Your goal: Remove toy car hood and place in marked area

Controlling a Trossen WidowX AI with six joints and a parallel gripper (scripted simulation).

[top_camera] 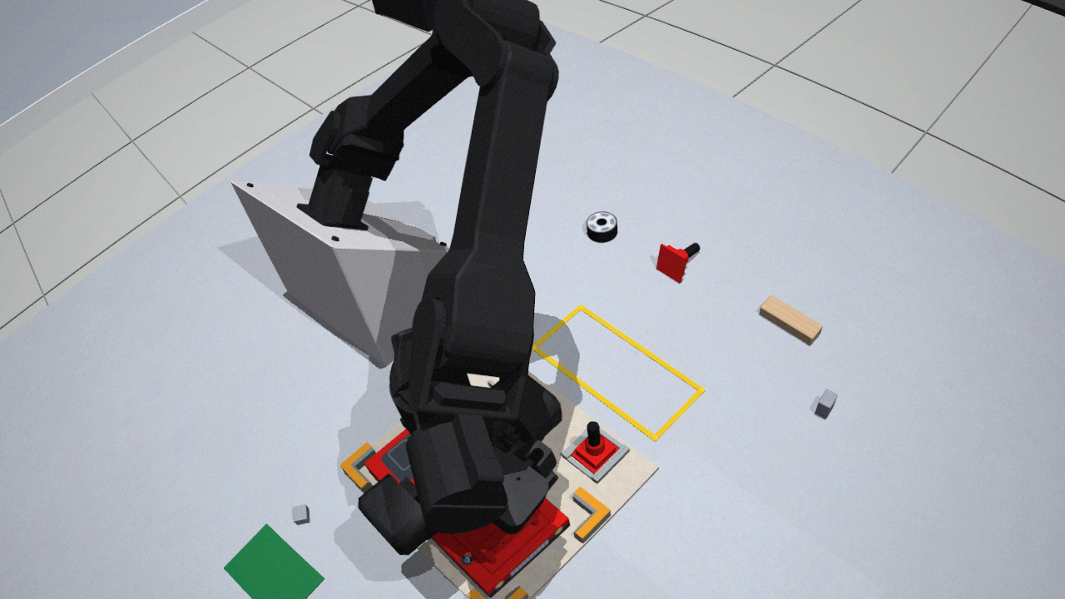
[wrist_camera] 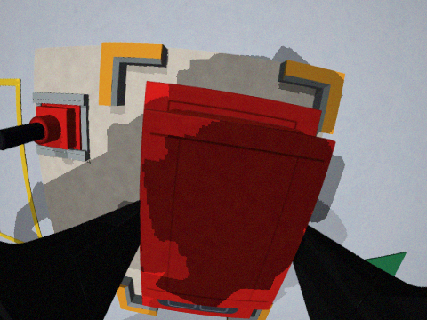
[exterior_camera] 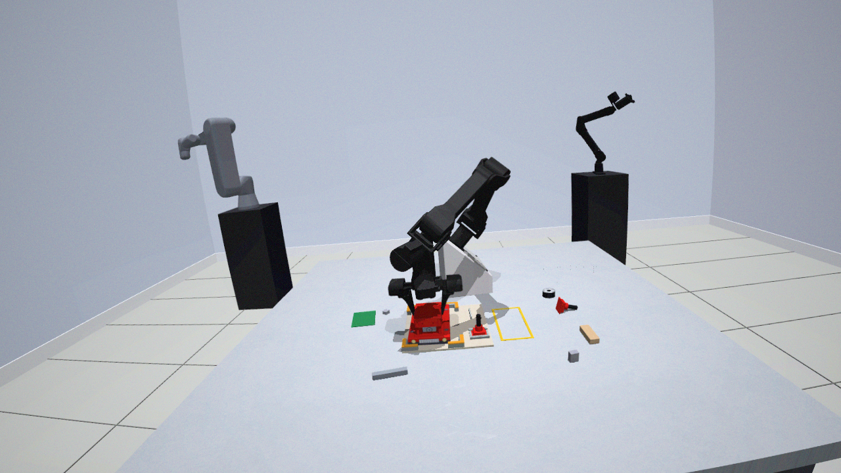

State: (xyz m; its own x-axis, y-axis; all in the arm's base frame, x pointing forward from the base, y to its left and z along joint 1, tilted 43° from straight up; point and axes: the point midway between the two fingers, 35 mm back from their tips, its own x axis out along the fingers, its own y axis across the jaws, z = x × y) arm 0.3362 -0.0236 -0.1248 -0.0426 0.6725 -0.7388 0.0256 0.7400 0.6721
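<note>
Arm (exterior_camera: pixel 453 211) bends steeply down over the toy car (exterior_camera: pixel 429 326), jaws clamped on its hood (wrist_camera: pixel 231 202) sides.

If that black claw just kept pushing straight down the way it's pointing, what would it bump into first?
The black gripper points down and is already shut on the red hood panel of the red toy car. Going on, it would probably press that hood into the car body, above the beige base board.

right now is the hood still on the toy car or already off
Off the car, it seems: in the wrist view the hood sits between the fingers of the gripper, raised above the toy car. It is not yet in the yellow-marked area.
</note>
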